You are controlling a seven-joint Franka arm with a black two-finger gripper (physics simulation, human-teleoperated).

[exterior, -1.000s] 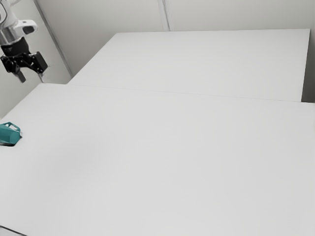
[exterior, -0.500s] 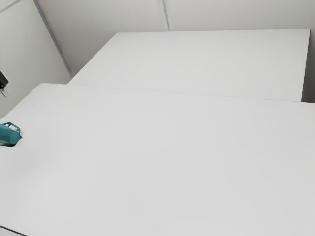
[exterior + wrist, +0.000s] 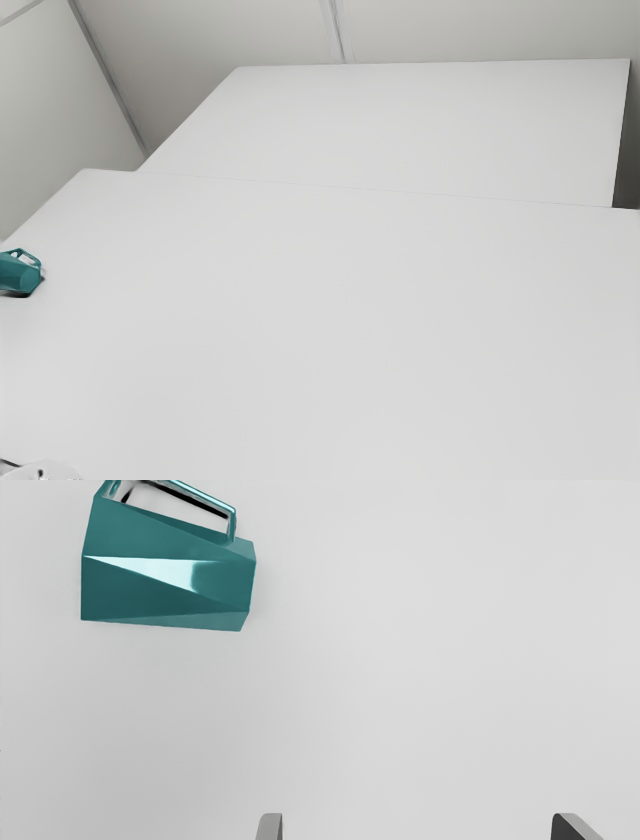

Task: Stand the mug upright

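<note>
The teal faceted mug (image 3: 20, 273) lies on its side at the exterior view's left edge, partly cut off, on the white table. In the wrist view the same mug (image 3: 167, 575) shows its side and its angular handle, well apart from the fingers. My gripper (image 3: 417, 826) is open, its two fingertips wide apart with bare table between them.
A white table (image 3: 330, 330) spreads under the mug, with a second white surface (image 3: 420, 130) behind it. A white rounded part (image 3: 42, 472) shows at the exterior view's bottom left corner, beside a dark line.
In the exterior view my arm and gripper have left the upper left, and a white rounded part has appeared at the bottom left corner. The mug has stayed where it was.
</note>
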